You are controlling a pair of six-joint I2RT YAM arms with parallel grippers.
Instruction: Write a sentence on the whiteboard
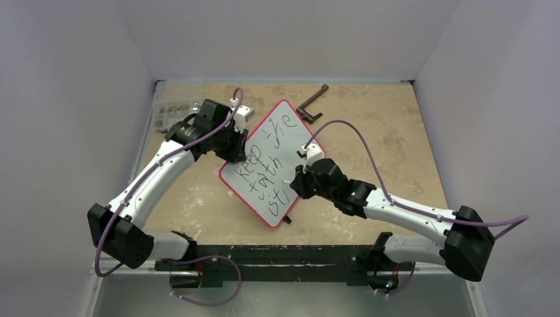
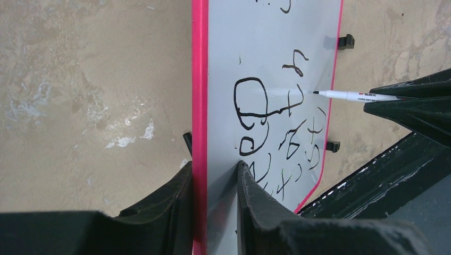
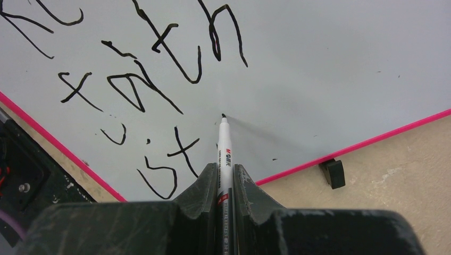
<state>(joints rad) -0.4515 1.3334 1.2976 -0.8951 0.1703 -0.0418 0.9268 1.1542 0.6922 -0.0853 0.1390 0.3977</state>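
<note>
Beige, mottled table (image 1: pixel 370 132) carries the whiteboard (image 1: pixel 274 148) near its middle, turned so that one rounded corner points at the far edge and another at the near edge; its thin pink-red rim runs all round a pale grey face, and small black feet (image 3: pixel 333 173) stick out from the edge nearest the right arm.

The sentence (image 1: pixel 264 168) is in black handwriting in three lines: "keep the", then "faith", then only "st" on the last line.

The left gripper (image 2: pixel 214 166) is clenched on the board's left edge, one finger on the written face and the other behind the rim; whether that side is lifted off the table I cannot tell.

The right gripper (image 3: pixel 223 169) grasps a white marker (image 3: pixel 223 143) between its closed fingers, the black tip pointing at the board just beside the "st" and below "faith"; the tip is at the surface or just above it, and I cannot tell which.

Near the far edge, apart from the board's far corner, lies a black L-shaped tool (image 1: pixel 312 105); some small pale clutter (image 1: pixel 173 107), too small to identify, sits in the far left corner.
</note>
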